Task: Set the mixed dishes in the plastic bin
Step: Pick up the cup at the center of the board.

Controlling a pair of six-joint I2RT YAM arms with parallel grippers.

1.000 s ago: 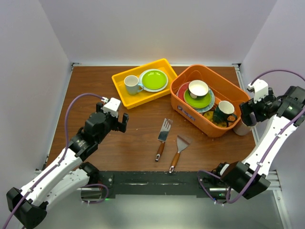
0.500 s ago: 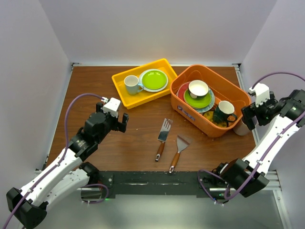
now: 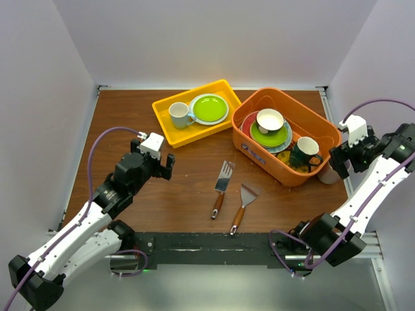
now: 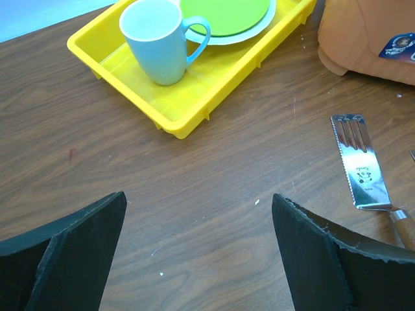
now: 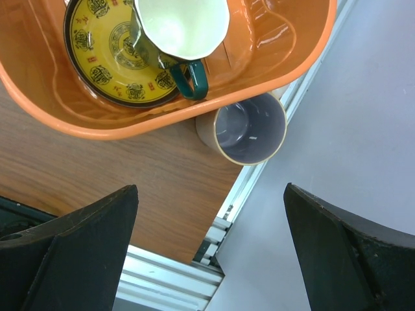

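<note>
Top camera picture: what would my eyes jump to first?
The big orange bin at the back right of the table, holding plates and a dark mug. Next, the bright yellow tray left of it with a green plate, and two spatulas lying out front.

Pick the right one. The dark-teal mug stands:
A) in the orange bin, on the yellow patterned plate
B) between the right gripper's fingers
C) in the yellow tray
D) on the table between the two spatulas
A: the right wrist view shows the dark-teal mug resting on the yellow patterned plate inside the orange bin.
</note>
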